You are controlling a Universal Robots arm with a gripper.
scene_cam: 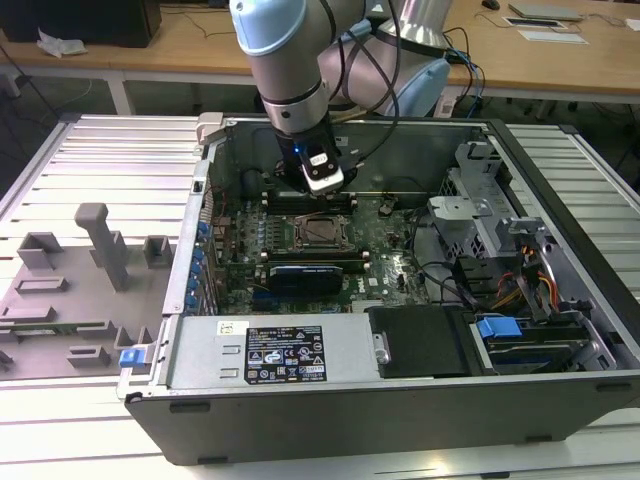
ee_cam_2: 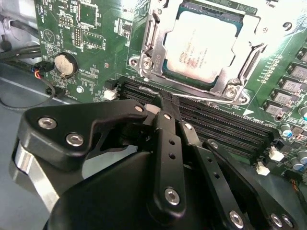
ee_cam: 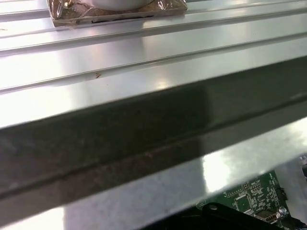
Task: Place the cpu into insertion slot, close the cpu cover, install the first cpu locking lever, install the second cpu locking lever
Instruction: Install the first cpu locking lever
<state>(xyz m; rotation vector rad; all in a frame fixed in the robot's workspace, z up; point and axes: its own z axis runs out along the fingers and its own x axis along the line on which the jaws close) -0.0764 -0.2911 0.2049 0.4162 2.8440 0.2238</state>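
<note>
While cpu (ee_cam_2: 204,45) sits socketed, gripper (ee_cam_2: 165,99) closed, empty, just beside.

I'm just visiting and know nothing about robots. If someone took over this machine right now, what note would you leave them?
Gripper: shut, its tip at the wire locking lever along the socket's edge, in the second wrist view.
Things: the cpu sits in the insertion slot; the cpu cover lies down over it.
Done: cpu placed, cover closed.
Left: both locking levers; I cannot tell if either is latched.
</note>
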